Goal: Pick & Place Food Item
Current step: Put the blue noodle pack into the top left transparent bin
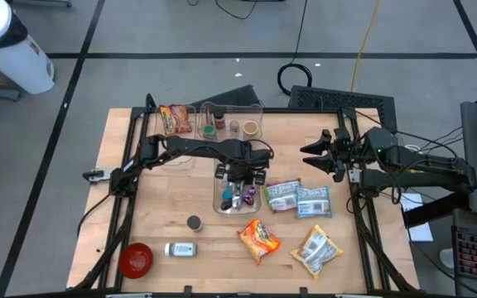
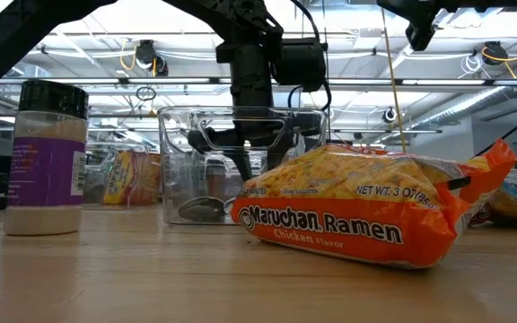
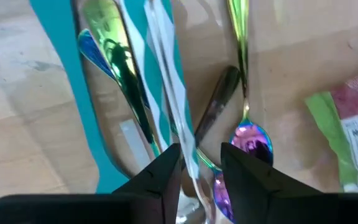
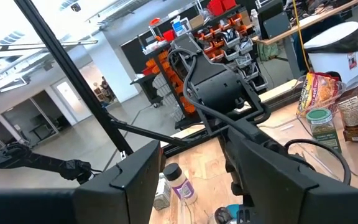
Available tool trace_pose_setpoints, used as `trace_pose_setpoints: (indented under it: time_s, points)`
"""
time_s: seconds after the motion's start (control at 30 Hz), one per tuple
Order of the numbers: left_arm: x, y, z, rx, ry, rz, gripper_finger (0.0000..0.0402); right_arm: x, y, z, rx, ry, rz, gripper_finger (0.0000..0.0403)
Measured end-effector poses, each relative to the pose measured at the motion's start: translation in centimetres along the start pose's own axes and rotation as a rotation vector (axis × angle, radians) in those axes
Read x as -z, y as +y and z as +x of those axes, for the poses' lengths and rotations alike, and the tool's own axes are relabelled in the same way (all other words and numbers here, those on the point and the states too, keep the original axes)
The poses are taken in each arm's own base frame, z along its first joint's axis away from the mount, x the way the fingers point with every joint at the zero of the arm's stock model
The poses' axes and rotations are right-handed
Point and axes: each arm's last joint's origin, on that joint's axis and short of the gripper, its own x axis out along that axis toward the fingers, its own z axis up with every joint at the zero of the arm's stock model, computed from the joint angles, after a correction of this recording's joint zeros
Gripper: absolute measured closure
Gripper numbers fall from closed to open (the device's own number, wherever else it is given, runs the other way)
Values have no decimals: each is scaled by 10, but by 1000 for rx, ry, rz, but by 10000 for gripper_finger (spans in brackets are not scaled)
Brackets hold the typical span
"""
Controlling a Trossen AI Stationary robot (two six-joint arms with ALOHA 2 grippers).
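The orange Maruchan ramen packet (image 1: 258, 238) is seen lying flat on the wooden bench (image 1: 164, 211), long axis slanted, just front-right of the clear plastic utensil bin (image 1: 224, 201). The left gripper (image 3: 199, 163) is lowered into that bin over iridescent spoons (image 3: 248, 137), jaws narrowly parted and nothing seen held, and the packet nearest it is the green-and-white one right of the bin. The right gripper (image 1: 321, 154) is parked well apart, jaws open and empty.

Bare tabletop (image 1: 160, 207) left of cutlery bin (image 1: 224, 203)

floor (image 1: 180, 33): grey, dark lines | ceiling (image 2: 474, 76): white trusses | shelving (image 4: 229, 31): orange bins
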Motion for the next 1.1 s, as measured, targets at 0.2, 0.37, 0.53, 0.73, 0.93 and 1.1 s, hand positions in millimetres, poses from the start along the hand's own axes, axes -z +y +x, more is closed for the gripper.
trace_pose_setpoints:
  time_s: [0.2,0.37,0.53,0.73,0.93,1.1]
  points:
    - [-5,2,-6,43,79,43,269,0,0,0,0,0,-2,193]
    - [-2,2,-25,97,86,68,268,0,0,0,1,3,-3,193]
    - [6,6,-67,182,15,152,268,1,-1,0,5,11,-11,193]
    - [28,15,-123,281,-123,280,268,2,-1,0,-1,19,-29,193]
    - [51,14,-161,418,-283,426,268,5,1,0,-80,79,-79,193]
    - [73,-2,-173,568,-401,692,268,16,-4,1,-66,202,-91,193]
